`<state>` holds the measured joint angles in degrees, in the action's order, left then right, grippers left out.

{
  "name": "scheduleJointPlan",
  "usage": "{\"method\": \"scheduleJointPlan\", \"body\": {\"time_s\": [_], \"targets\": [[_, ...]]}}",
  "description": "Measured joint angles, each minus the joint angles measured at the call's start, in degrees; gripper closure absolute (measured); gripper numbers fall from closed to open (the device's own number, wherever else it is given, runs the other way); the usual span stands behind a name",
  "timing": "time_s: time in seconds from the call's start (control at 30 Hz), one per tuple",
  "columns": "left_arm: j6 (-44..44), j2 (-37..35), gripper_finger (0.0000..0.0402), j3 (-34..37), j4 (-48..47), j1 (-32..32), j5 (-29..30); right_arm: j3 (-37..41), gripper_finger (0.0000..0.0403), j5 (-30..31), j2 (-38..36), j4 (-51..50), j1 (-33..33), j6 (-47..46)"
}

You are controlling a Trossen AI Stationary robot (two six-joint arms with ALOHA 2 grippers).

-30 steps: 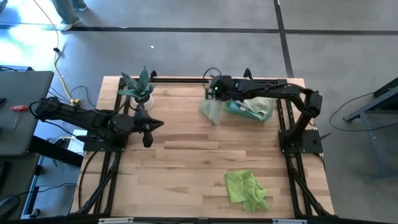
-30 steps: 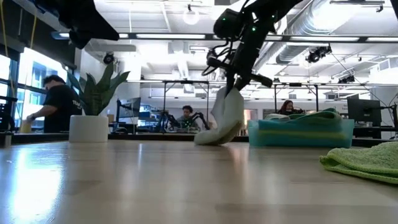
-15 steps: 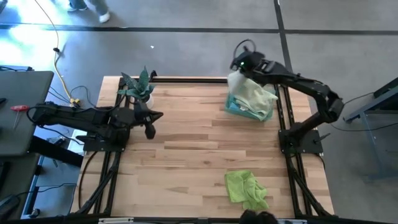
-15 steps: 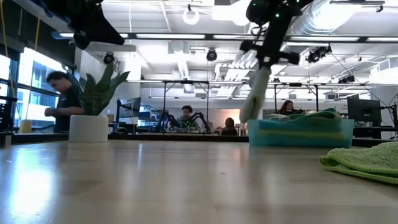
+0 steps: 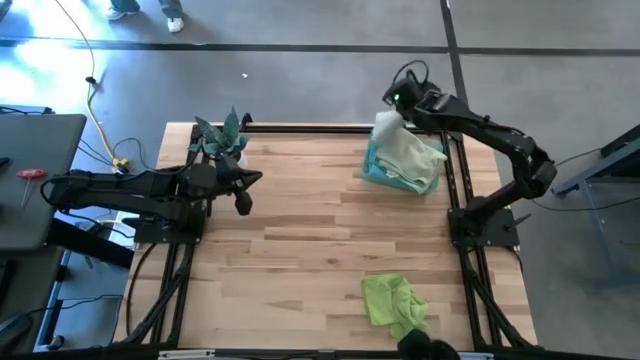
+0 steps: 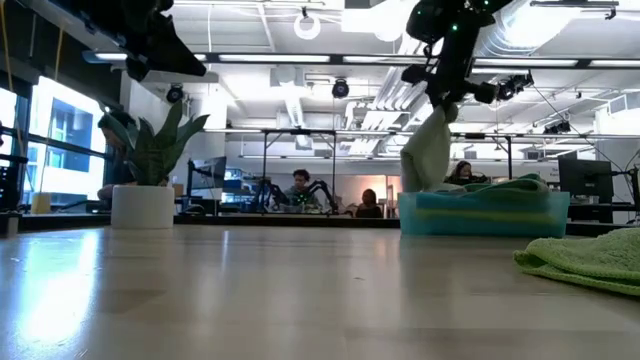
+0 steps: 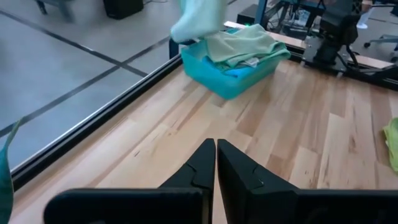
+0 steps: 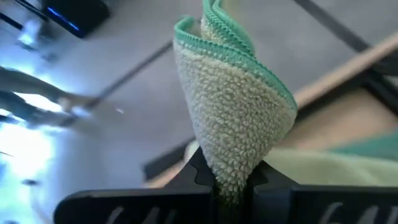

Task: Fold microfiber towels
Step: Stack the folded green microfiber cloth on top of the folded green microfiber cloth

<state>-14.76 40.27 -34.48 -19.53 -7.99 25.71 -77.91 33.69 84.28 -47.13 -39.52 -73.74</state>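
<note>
A pale sage microfiber towel [image 5: 386, 130] with a green hem [image 8: 249, 56] hangs from my right gripper [image 5: 394, 106], which is shut on it above the far left corner of a teal bin [image 5: 378, 175]. In the low view the towel [image 6: 427, 152] reaches down to the bin's left end [image 6: 410, 212]. More towels [image 5: 415, 160] lie heaped in the bin. A crumpled lime green towel [image 5: 396, 303] rests on the table near its front right. My left gripper [image 5: 242, 203] is shut on nothing, held above the table at the left, beside a potted plant [image 5: 224, 140]. My right gripper pinches a bunched part of the sage towel [image 8: 231, 177] between its two fingers; it looks like several layers. The fingers slant down from the near right. The towel [image 6: 430, 140] hangs below them, slack and clear of the table; whether its lower end touches the bin I cannot tell.
The plant in its white pot [image 6: 142, 205] stands at the table's far left. A black frame rail [image 7: 93, 118] runs along the far edge. Bare wood [image 5: 300, 250] fills the middle of the table. A person [image 5: 150, 10] walks on the floor beyond.
My right gripper has risen and swung toward the table's far right, turning as it went. It has carried the sage towel from the table left of the bin, where its lower end rested, up over the bin's far left corner. My left gripper has edged toward the far edge.
</note>
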Motion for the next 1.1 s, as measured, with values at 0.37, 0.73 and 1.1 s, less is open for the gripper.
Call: {"method": "scheduleJointPlan", "body": {"time_s": [0.37,0.73,1.1], "targets": [[3.45,0.0,0.0394,0.0,-0.02,-1.22,-1.75,0.0,0.0402,0.65,0.26,-20.65,7.99,-7.24],[3.43,0.0,0.0394,0.0,-0.07,-1.22,-4.11,0.0,0.0402,-2.8,4.36,-28.66,13.57,-14.24],[2.91,0.0,0.0394,0.0,-0.13,-1.2,-7.17,0.0,0.0402,-3.02,6.42,-24.6,13.3,-14.77]]}}
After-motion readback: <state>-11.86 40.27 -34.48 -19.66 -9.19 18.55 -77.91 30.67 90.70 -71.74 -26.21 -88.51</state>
